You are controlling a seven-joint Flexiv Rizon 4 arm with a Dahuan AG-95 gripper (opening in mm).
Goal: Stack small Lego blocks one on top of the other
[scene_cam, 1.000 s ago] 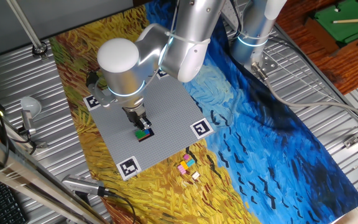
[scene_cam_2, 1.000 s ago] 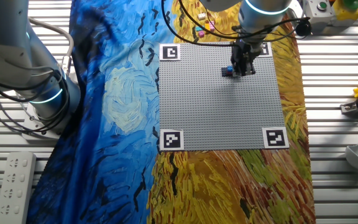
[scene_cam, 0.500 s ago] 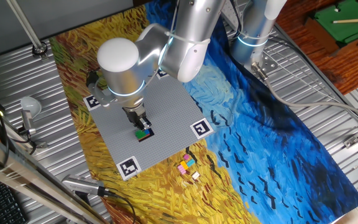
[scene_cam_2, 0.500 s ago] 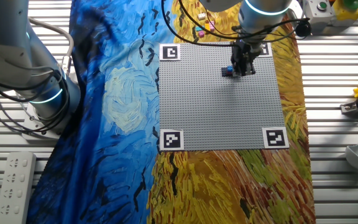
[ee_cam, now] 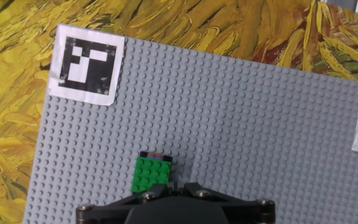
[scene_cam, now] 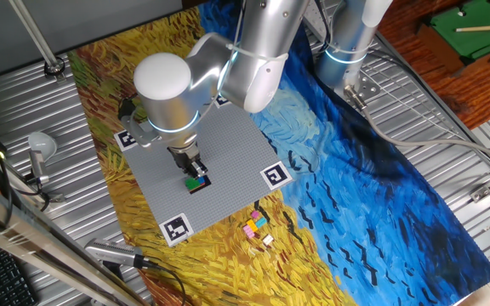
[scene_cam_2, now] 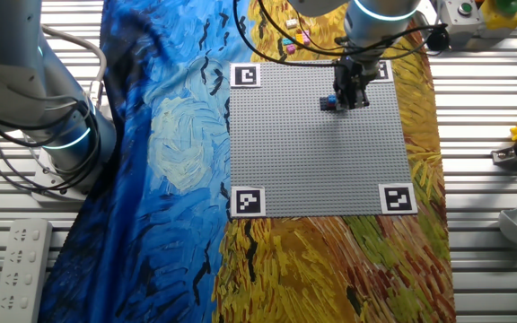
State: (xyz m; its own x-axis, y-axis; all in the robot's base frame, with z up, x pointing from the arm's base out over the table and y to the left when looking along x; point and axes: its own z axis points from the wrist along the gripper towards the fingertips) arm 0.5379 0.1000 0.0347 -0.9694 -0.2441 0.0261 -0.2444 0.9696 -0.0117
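Note:
A green small Lego block (ee_cam: 152, 173) sits on top of a dark red one (ee_cam: 156, 155) on the grey baseplate (ee_cam: 247, 106). In the hand view my gripper (ee_cam: 175, 185) is at the bottom edge, its fingertips closed together with nothing between them, right at the green block's near right corner. One fixed view shows the gripper (scene_cam: 194, 170) low over the green-on-red stack (scene_cam: 196, 182). In the other fixed view the stack (scene_cam_2: 327, 104) peeks out left of the gripper (scene_cam_2: 349, 99). Several loose small blocks (scene_cam: 256, 224) lie on the cloth beyond the plate.
The baseplate (scene_cam: 219, 144) carries black-and-white tags (scene_cam: 275, 175) at its corners. It lies on a painted cloth (scene_cam: 364, 187). A second arm's base (scene_cam_2: 56, 135) stands beside the cloth. Pink and yellow loose blocks (scene_cam_2: 295, 39) lie near the plate's far edge.

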